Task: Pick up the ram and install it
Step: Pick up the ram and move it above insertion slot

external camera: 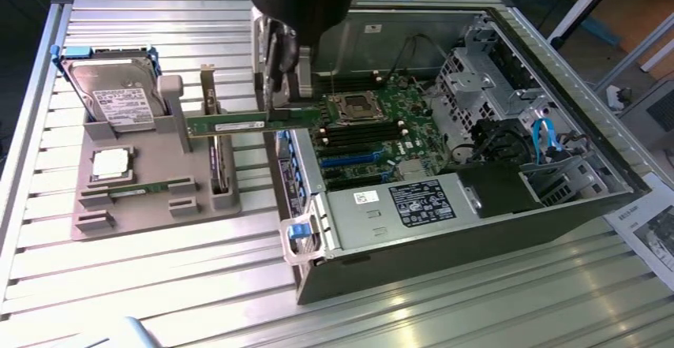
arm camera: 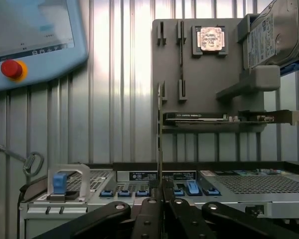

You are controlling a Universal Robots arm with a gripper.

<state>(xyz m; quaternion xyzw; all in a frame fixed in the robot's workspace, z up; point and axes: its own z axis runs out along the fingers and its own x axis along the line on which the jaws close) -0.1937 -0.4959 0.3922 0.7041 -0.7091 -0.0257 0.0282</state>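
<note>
One ram [external camera: 237,123], clamped in the hand [external camera: 282,110], juts level toward the exterior view's left.

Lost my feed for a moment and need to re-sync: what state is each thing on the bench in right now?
pincer: shut on the ram.
ram: held level in the air between holder and case, not seated.
second ram: lying in the gray holder.
processor: resting in the holder.
hard drive: standing in the holder.
expansion card: upright in the holder.
computer case: side open, board exposed.
</note>
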